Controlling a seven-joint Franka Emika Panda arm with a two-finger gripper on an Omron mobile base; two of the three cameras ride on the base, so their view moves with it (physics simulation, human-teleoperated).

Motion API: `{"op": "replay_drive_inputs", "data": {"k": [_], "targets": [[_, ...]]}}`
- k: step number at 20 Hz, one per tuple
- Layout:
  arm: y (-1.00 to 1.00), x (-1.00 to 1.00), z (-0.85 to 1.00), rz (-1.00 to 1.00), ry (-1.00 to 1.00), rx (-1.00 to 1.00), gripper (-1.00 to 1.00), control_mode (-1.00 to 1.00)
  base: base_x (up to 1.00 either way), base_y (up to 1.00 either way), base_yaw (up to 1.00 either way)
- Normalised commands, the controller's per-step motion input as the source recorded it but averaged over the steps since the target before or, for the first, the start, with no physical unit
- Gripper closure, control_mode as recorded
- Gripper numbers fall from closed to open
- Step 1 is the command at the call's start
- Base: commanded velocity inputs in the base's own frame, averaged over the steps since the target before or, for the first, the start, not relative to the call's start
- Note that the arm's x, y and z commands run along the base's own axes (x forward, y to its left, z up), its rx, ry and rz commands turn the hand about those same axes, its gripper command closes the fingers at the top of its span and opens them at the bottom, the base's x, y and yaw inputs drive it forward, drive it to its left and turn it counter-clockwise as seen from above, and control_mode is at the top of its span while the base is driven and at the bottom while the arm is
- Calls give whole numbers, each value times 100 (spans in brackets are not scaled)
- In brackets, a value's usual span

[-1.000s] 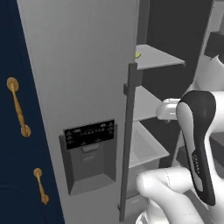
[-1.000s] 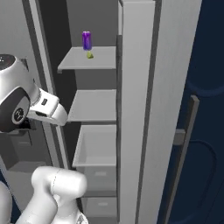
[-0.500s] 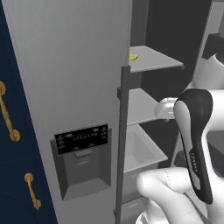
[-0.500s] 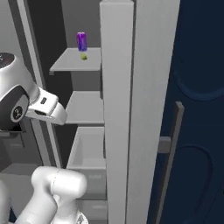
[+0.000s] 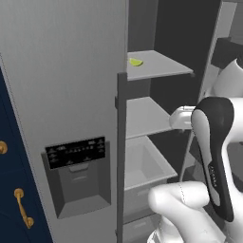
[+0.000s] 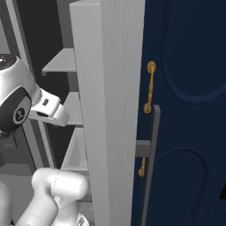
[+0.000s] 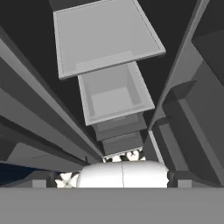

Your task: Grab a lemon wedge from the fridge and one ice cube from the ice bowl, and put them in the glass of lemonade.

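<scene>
The fridge (image 5: 66, 71) stands with its right compartment open. A small yellow-green lemon wedge (image 5: 135, 62) lies on the upper shelf (image 5: 156, 66), near the shelf's left end. My white hand (image 5: 182, 117) hangs in front of the middle shelf, well below and to the right of the wedge. In the hand view my gripper (image 7: 111, 183) is open, its tips wide apart with nothing between them, looking down over a shelf (image 7: 105, 37) and an open drawer (image 7: 113, 98). In the right base view a grey fridge door (image 6: 110, 110) hides the shelves' right side. The ice bowl and the glass of lemonade are out of view.
The black dispenser panel (image 5: 76, 152) sits on the shut left fridge door. Navy cabinets with gold handles flank the fridge (image 5: 21, 213) (image 6: 185, 110). A dark-grey vertical door handle (image 6: 150, 163) juts out close to the arm. A grey drawer (image 5: 142, 166) sits below the middle shelf.
The whole picture has slid left in both base views, so the base has driven to the right. The arm keeps its pose. The grey door now covers the right part of the upper shelf in the right base view.
</scene>
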Motion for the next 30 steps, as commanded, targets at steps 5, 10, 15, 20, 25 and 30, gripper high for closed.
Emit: {"op": "replay_drive_inputs", "data": {"k": [5, 10, 15, 20, 25, 30], "targets": [[0, 43, 0, 1, 0, 0, -100, -100, 0, 0, 0], [1, 82, 1, 4, 1, 0, -100, -100, 0, 0, 0], [28, 75, 45, 13, -32, -2, -100, -100, 0, 0, 0], [18, 11, 100, 25, -60, -6, -100, -100, 0, 0, 0], [3, 81, 53, 7, -19, -15, -100, -100, 0, 0, 0], [0, 100, -22, 0, 14, -6, -100, -100, 0, 0, 0]]}}
